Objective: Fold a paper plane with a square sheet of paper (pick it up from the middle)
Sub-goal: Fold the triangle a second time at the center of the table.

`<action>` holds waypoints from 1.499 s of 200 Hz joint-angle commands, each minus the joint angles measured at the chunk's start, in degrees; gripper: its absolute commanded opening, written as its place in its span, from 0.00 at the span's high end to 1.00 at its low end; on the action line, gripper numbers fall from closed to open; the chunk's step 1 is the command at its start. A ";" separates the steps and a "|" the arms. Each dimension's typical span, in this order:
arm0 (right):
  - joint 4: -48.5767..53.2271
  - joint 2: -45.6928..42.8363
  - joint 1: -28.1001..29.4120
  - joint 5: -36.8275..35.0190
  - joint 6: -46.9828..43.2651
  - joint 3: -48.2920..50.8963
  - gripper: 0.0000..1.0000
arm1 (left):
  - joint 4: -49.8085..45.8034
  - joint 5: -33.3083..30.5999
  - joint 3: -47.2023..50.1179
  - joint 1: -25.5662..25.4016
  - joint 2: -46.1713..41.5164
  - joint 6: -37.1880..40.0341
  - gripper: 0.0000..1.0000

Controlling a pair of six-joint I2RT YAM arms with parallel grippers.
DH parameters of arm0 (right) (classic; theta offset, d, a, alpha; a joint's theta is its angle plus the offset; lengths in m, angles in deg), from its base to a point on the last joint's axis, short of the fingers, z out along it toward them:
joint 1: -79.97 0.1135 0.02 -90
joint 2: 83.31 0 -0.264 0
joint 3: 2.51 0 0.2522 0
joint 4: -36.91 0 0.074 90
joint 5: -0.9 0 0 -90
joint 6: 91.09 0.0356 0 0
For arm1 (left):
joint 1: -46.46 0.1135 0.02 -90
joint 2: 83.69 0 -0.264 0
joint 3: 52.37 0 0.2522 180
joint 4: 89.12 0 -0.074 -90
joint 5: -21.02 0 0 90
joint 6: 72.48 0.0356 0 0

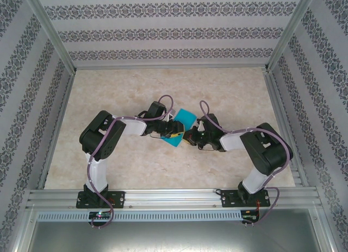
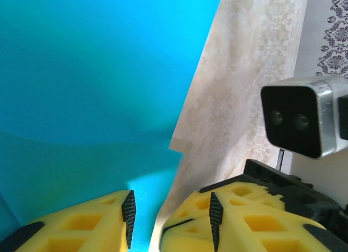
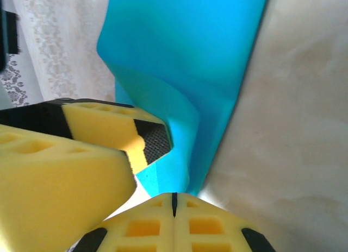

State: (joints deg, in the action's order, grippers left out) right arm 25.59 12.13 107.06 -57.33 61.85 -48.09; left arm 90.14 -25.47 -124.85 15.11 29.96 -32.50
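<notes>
Firstly, with the right gripper clamped on the square sheet of paper over the table, centre the parted left gripper on its free edge and close squarely to avoid a skewed crease.

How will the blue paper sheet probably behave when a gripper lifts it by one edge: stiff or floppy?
Probably floppy: the square sheet of paper curves and buckles near the right gripper. Likely very light, since it looks thin. It may crease easily where pinched.
</notes>
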 commanded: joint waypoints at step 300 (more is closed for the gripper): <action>29.77 4.62 4.89 -15.13 -18.72 -11.86 1.00 | 7.15 3.33 2.89 1.75 -1.04 -9.07 0.55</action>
State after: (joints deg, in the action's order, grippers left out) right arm 45.44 15.72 110.60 -66.58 48.08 -59.71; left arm 95.84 -23.53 -122.49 16.86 29.94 -40.23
